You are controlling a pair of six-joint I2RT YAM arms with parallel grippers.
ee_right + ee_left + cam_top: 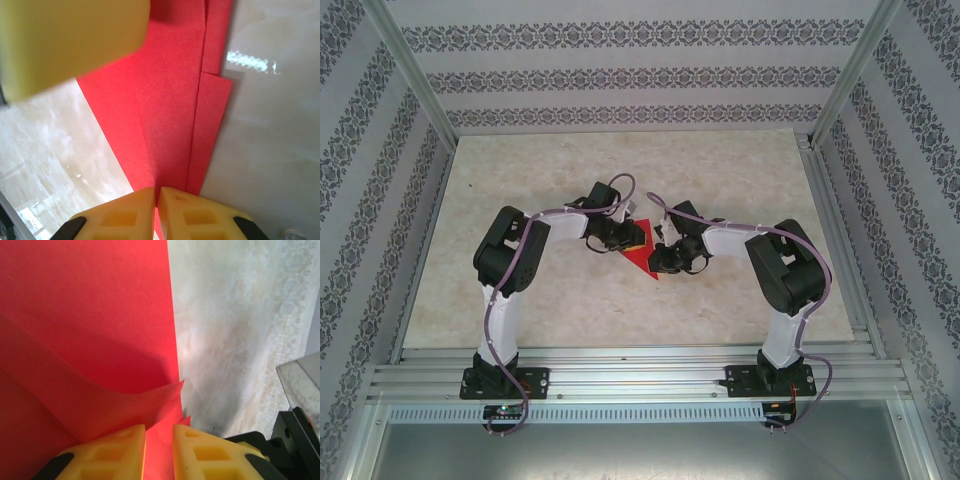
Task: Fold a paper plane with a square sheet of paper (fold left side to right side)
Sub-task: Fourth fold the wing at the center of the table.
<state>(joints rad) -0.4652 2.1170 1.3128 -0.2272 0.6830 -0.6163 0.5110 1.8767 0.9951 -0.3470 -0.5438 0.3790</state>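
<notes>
The paper plane [638,257] is bright red folded paper, lying flat on the table between the two grippers. In the left wrist view a flap of it [125,400] curls up off the sheet and runs into the gap between my left gripper's [159,440] yellow fingers, which stand slightly apart. My left gripper [618,240] is at the paper's left edge. My right gripper [156,197] is shut, its tips down on the layered red paper [170,110] at a crease. It sits at the paper's right side [667,258].
The table [540,180] is pale marble-patterned, with metal frame rails at its edges and patterned walls around it. A blurred yellow finger of the left gripper [70,40] hangs close over the paper in the right wrist view. A black part of the right arm [295,435] is near the left gripper.
</notes>
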